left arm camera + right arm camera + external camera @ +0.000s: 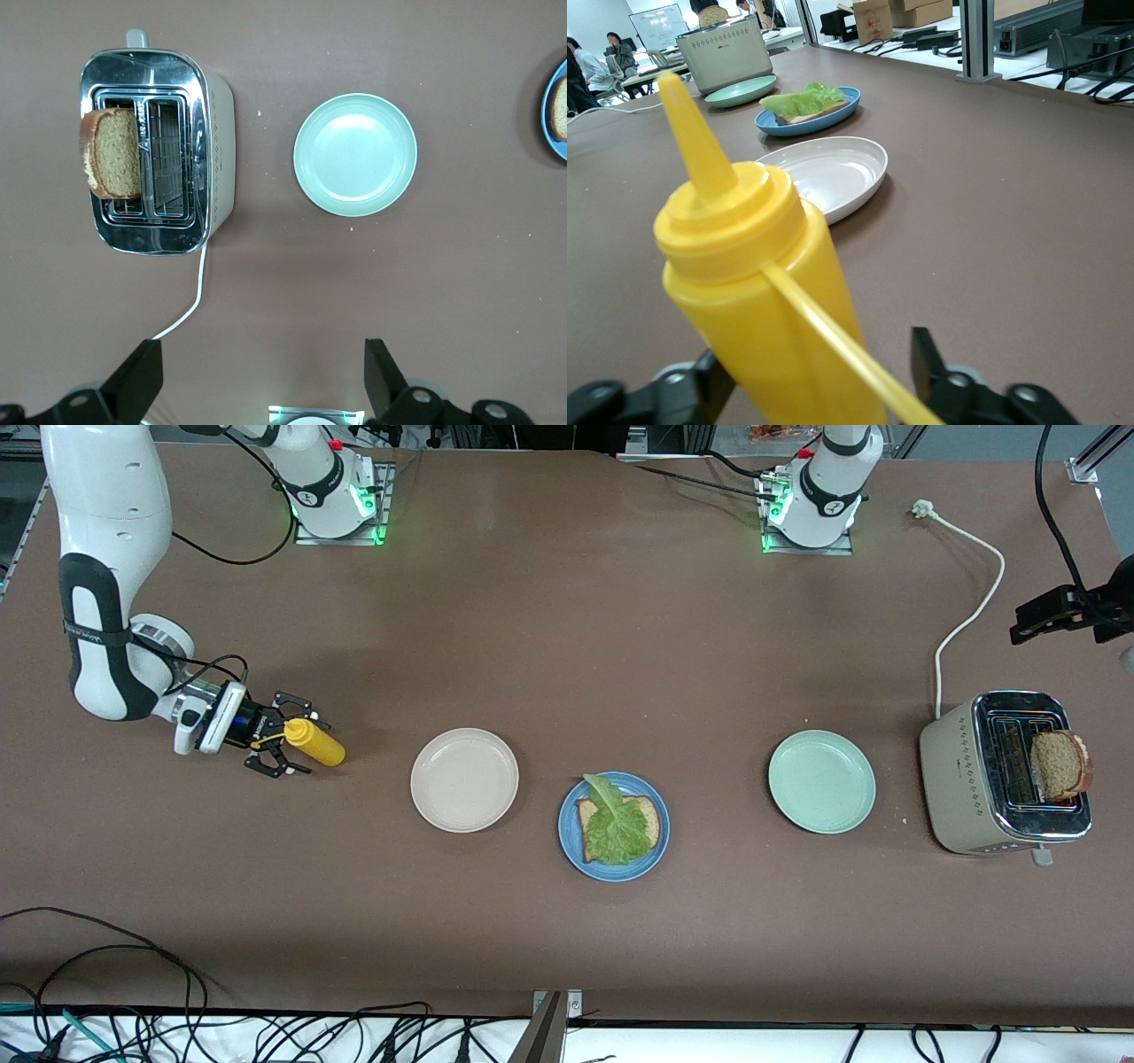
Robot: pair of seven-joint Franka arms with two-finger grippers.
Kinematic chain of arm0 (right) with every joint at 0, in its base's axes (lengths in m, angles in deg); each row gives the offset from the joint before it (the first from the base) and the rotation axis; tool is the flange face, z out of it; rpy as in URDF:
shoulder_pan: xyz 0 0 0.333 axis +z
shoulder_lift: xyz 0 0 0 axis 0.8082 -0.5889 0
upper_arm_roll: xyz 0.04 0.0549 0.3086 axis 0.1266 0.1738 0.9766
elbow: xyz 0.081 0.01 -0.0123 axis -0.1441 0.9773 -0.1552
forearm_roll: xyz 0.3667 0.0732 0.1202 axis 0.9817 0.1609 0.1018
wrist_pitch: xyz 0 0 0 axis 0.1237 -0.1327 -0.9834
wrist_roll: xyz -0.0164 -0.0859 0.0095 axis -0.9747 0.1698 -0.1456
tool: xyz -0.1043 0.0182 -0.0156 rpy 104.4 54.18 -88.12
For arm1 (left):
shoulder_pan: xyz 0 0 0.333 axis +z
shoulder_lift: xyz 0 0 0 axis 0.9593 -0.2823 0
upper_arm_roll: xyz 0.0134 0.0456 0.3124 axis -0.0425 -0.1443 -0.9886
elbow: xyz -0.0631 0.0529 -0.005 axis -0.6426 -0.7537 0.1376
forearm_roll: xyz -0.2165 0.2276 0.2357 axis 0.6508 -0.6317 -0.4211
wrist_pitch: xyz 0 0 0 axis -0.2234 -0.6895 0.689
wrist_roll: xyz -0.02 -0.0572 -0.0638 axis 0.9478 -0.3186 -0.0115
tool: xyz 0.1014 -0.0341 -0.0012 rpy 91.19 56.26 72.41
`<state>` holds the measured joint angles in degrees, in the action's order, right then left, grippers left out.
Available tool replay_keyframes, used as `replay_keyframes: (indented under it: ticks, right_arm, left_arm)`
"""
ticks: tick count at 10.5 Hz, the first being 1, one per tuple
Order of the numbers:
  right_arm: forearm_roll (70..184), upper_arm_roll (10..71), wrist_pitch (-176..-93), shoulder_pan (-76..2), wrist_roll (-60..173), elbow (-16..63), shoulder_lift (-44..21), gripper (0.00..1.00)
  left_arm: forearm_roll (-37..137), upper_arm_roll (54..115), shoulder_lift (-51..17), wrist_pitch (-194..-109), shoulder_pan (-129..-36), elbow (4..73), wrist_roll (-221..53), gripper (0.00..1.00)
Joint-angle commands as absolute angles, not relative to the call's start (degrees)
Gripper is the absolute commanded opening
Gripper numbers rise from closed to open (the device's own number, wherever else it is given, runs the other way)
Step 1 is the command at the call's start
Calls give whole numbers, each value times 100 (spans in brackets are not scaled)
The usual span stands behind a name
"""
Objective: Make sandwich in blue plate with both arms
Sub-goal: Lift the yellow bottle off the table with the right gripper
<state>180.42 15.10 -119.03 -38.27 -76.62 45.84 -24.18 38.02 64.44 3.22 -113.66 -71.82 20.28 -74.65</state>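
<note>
Step in hand: sauce pickup. Right end effector [282, 747] straddles the yellow bottle [315, 744], fingers apart, not yet gripping. Left end effector [257, 372], open, waits above the toaster [1003, 775]. Blue plate [572, 849] holds bread [649, 821] and lettuce [615, 828]. Next: grip the bottle.

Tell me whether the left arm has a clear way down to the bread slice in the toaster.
Probably yes: the left hand hangs open above the table near the toaster, and the bread slice stands out of its slot uncovered.

left gripper [257, 381] raised, fingers spread; right gripper [282, 747] low, fingers apart.
</note>
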Motion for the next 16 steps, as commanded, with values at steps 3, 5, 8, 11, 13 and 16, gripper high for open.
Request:
replay_keyframes:
  ticks: [3,5,8,11,13,16]
  right_arm:
    - [18322,1633,-11878,-3811,-7709,4376,-2546,10]
    - [18226,1607,-11975,-3784,-7596,4079,-2538,10]
    - [17455,1572,-12432,-3661,-6484,3315,-2424,7]
    - [16996,1554,-12765,-3363,-5446,2576,-2415,7]
    - [16663,1554,-13369,-2934,-4445,2120,-2275,7]
    - [16084,1510,-14519,-2117,-3108,1757,-2256,7]
  left_arm:
    - [3921,6426,338,-11284,-7193,1954,-7501,100]
    - [3921,6426,338,-11284,-7193,1954,-7501,100]
    - [3921,6426,338,-11284,-7193,1954,-7501,100]
    - [3921,6426,338,-11284,-7193,1954,-7501,100]
    - [3921,6426,338,-11284,-7193,1954,-7510,100]
    - [3921,6417,338,-11284,-7185,1954,-7501,100]
